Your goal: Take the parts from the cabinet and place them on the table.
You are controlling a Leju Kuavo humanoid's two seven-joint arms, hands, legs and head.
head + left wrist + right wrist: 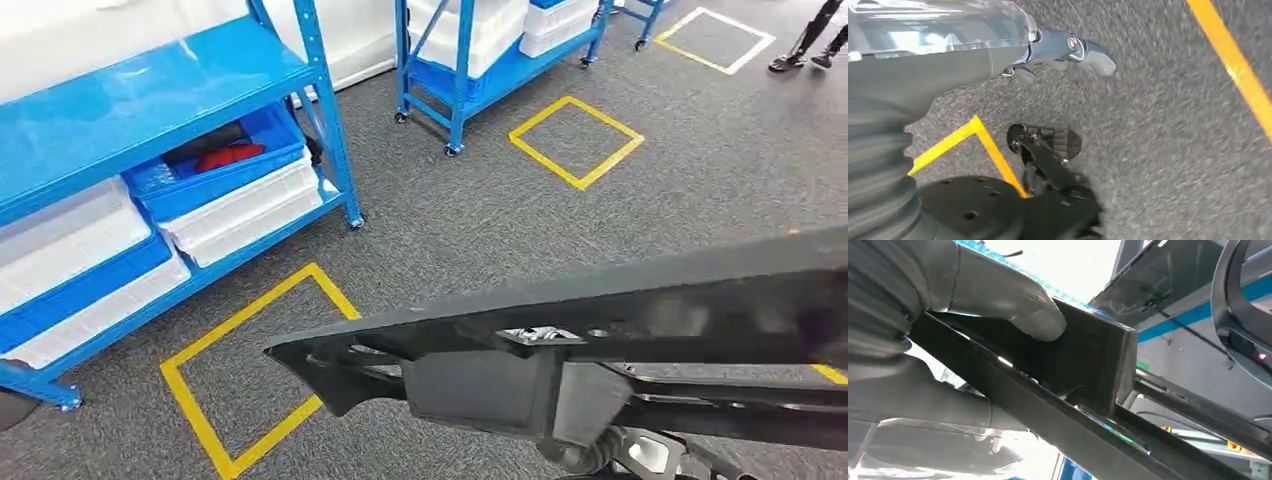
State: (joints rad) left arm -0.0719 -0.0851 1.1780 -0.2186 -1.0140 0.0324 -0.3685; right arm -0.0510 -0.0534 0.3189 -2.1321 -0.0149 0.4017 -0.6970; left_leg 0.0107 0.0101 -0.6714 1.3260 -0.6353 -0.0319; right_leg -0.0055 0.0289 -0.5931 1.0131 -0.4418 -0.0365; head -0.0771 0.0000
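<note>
A long black part (600,310) with a boxy grey block under its middle stretches across the lower head view, carried above the carpet. In the right wrist view my right hand (998,295) grips this part (1088,365), its thumb pressed on the flat black face. My left hand (1063,50) hangs over the grey carpet with nothing in it, its thumb and fingers loosely apart.
A blue shelving rack (150,110) at the left holds white bins and a blue bin with a red item (230,155). A second blue rack (480,60) stands further back. Yellow tape squares (575,140) mark the carpet. A person's feet (810,45) are at the far right.
</note>
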